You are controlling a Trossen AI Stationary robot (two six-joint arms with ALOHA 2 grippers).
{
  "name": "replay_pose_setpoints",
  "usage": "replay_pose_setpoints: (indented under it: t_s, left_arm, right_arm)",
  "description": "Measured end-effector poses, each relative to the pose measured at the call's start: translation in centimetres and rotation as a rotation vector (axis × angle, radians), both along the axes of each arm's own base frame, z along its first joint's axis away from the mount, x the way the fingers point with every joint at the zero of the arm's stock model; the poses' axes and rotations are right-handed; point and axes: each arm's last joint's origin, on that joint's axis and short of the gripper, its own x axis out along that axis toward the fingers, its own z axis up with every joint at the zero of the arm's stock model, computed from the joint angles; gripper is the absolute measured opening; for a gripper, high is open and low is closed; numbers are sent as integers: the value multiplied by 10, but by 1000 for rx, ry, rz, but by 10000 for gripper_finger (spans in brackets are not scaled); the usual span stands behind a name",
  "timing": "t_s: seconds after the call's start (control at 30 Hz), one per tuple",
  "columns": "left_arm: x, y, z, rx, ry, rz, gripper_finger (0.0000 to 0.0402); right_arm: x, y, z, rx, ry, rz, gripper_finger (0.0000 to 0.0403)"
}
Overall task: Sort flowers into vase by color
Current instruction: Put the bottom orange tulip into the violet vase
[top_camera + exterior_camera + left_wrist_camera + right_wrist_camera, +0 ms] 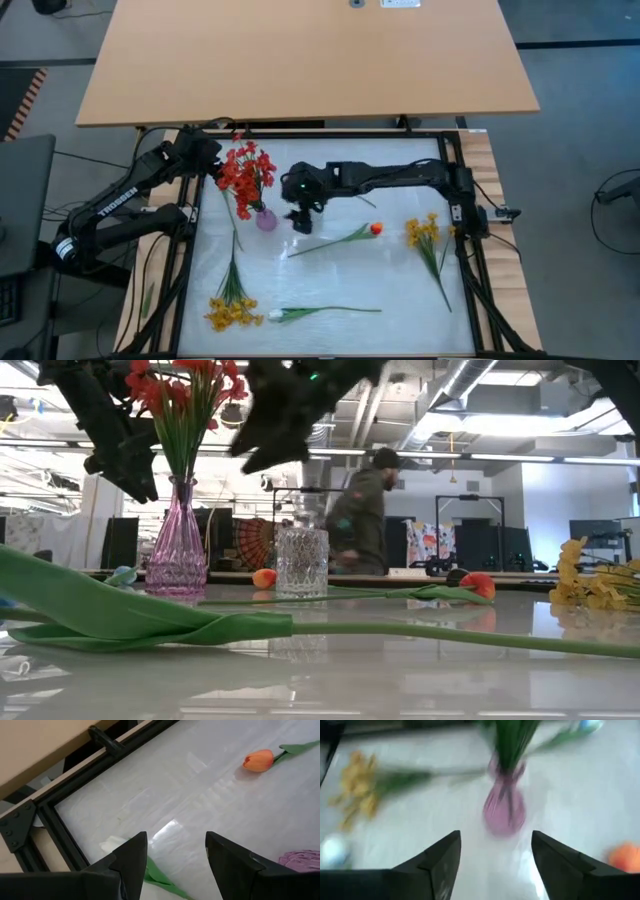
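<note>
High view shows red sprays [246, 170] in the pink vase [266, 220], right claw [303, 222] beside it wide and empty, left claw [172, 857] parted and empty, and tulips [375, 228] and yellow bunches [424, 232] on the bench; low view shows the clear vase [301, 561] unfilled.

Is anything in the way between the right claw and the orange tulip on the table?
Nothing visible. The open right gripper hangs beside the pink vase, and only bare table separates it from the orange tulip.
</note>
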Motion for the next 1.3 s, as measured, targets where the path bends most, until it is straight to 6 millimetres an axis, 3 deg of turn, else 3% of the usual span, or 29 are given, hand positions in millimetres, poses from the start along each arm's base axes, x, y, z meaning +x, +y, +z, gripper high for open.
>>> replay_pose_setpoints:
  t_s: [0.23, 0.5, 0.67, 0.9, 1.07, 1.17, 1.3]
  left_arm:
    - [0, 0, 0, 2, 3, 3, 190]
    - [0, 0, -2, 0, 7, 0, 190]
    - [0, 0, -2, 1, 8, -6, 190]
    - [1, 0, -2, 4, 12, -23, 190]
    - [1, 0, -1, 10, 16, -32, 190]
    - [1, 0, -1, 12, 18, -36, 190]
    - [1, 1, -1, 14, 18, -36, 190]
  right_arm:
    - [-49, -2, 12, 62, 312, 1, 270]
    - [-86, 21, -35, 138, 465, -72, 270]
    - [-84, 34, -71, 160, 490, -92, 270]
    - [-75, 44, -115, 100, 595, 10, 270]
    - [-71, 48, -132, 3, 632, -14, 266]
    - [-71, 55, -132, -32, 629, 20, 229]
    - [-76, 66, -125, -90, 622, 98, 105]
